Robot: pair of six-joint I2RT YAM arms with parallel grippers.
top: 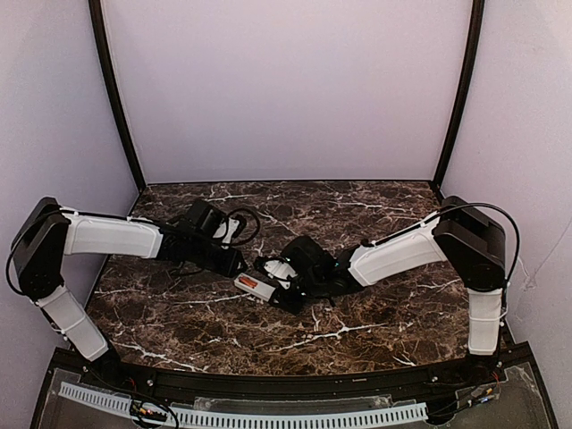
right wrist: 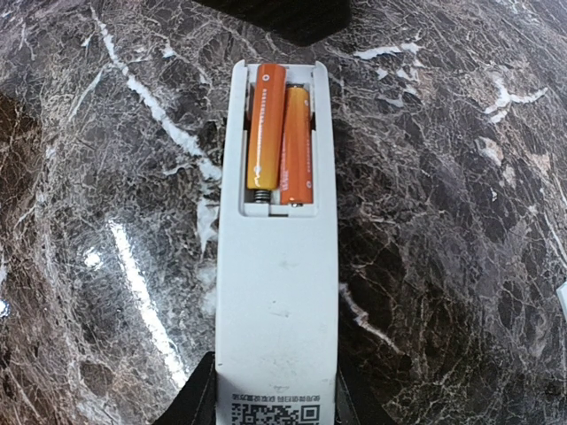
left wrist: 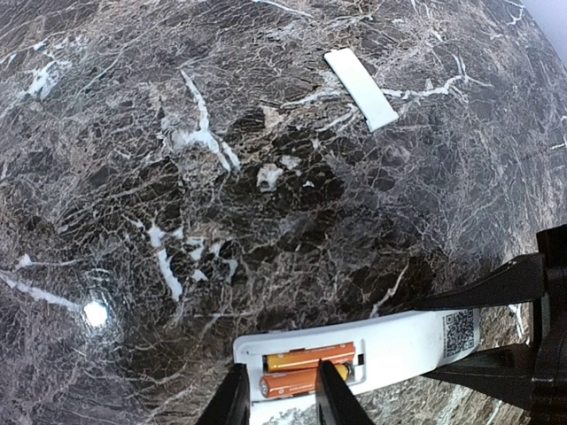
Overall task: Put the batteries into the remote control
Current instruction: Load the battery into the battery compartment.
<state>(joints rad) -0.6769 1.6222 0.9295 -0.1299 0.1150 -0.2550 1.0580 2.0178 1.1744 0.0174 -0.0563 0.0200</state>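
The white remote control (right wrist: 276, 292) lies back-up, its slot open. Two orange batteries (right wrist: 282, 133) lie side by side in the slot; in the left wrist view they show as a far one (left wrist: 310, 357) and a near one (left wrist: 292, 382). My right gripper (right wrist: 275, 412) is shut on the remote's label end, also seen from above (top: 288, 284). My left gripper (left wrist: 282, 403) is open, its fingers raised near the remote's slot end (top: 253, 283); from above the left gripper (top: 239, 265) is next to it.
A flat white battery cover (left wrist: 361, 88) lies on the dark marble table (top: 375, 322), beyond the remote in the left wrist view. Purple walls and black corner posts (top: 114, 98) enclose the back and sides.
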